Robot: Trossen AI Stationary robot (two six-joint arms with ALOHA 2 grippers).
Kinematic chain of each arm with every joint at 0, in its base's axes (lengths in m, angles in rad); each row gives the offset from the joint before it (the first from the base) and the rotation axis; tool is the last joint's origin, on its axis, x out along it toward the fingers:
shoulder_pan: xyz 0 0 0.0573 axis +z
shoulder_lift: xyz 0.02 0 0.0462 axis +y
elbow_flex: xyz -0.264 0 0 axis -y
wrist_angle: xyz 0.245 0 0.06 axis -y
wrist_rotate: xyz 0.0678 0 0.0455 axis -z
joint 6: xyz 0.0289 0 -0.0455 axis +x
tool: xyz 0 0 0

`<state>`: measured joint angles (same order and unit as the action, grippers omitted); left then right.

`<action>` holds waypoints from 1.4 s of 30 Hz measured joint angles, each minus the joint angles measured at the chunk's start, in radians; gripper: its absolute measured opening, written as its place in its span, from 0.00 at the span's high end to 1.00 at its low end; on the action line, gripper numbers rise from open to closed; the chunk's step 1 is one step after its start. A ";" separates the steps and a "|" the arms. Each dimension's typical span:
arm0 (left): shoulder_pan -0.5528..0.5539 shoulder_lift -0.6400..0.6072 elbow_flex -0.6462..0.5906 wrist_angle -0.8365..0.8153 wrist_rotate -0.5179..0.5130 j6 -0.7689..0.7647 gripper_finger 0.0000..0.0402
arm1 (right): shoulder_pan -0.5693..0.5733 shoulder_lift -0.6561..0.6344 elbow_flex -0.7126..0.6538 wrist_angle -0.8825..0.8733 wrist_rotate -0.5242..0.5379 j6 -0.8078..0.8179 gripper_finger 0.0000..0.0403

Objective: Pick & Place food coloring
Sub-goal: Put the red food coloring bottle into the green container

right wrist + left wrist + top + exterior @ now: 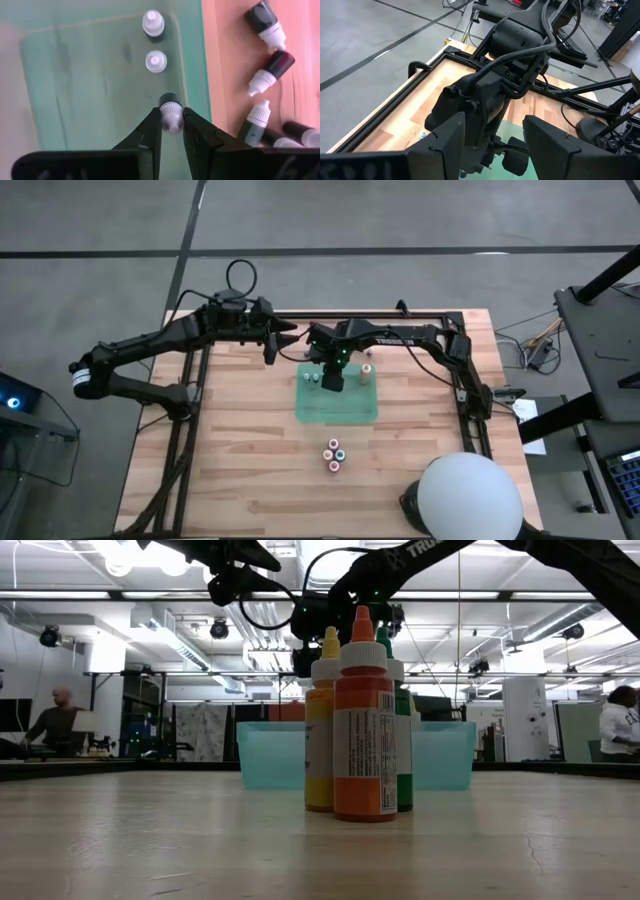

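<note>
We note the right gripper (171, 125) pinching a small white-capped bottle (171, 116) upright, cap skyward, above the green tray (100, 75); left gripper (495, 142) jaws spread.

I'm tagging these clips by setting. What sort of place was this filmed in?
Probably a large robotics lab or industrial workshop: a high ceiling with exposed ducts and strip lights, a bare concrete floor around the wooden table, and people at workstations in the background.

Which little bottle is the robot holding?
The white-capped bottle pinched between the right gripper's jaws, over the green container. Two others stand free inside it; the rest lie outside on the table.
</note>
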<state>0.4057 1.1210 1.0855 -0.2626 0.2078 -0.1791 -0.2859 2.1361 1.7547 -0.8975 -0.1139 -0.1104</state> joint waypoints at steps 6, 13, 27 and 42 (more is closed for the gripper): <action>0.000 0.000 0.000 0.000 -0.001 0.000 0.57 | 0.000 0.000 0.000 0.000 0.000 -0.002 0.87; 0.000 0.000 0.000 0.000 -0.006 0.000 0.57 | 0.002 0.010 0.002 0.012 -0.026 0.006 0.87; 0.000 0.000 0.000 0.000 -0.019 -0.001 0.57 | 0.004 0.033 0.004 0.015 -0.026 -0.002 0.87; 0.001 0.000 0.000 0.000 -0.020 -0.003 0.57 | 0.004 0.071 0.003 0.011 -0.024 -0.002 0.87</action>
<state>0.4065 1.1210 1.0851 -0.2623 0.1875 -0.1818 -0.2817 2.2075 1.7580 -0.8867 -0.1376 -0.1123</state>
